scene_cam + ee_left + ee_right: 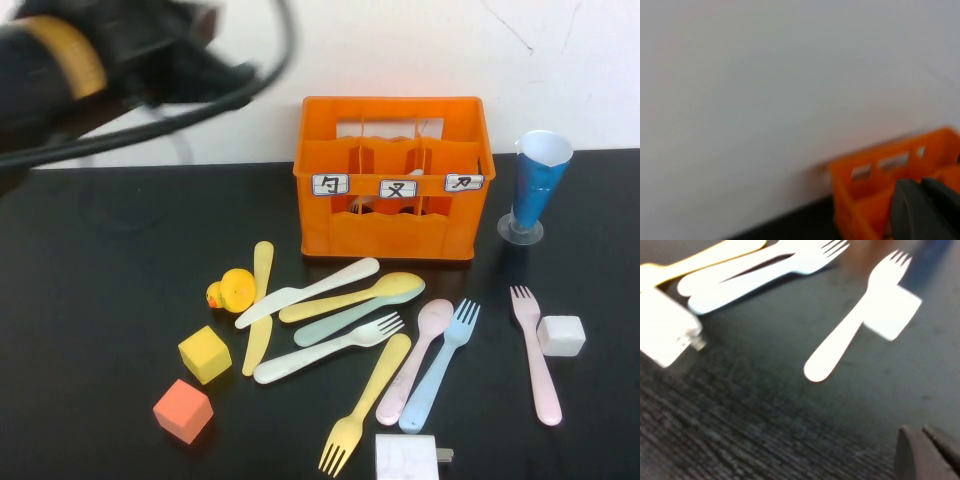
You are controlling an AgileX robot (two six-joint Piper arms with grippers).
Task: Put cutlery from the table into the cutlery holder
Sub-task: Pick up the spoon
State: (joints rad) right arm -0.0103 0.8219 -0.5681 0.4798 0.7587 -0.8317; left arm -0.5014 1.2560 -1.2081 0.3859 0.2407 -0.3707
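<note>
Nearest the robot, the table (90, 300) carries a white block with a small plug (407, 457) at its front edge, then the scattered cutlery: a yellow fork (362, 405), a pink spoon (415, 360), a blue fork (438, 368) and, to the right, a pink fork (534, 355) touching a white cube (561, 335). The right gripper (932, 452), seen only in its wrist view, hangs low with its fingers pressed together and empty; the pink fork lies just ahead of it, handle end nearer, long axis running away toward the crate (this arm is judged the nearer one for that piece). Farther back lie a white fork (325, 350), a pale green spoon (345, 318), a yellow spoon (350, 298), a white knife (305, 292) and a yellow knife (259, 305). Beyond stands the cutlery holder (392, 180). The left gripper (927, 210), also closed on nothing, is raised high to the left of the holder.
</note>
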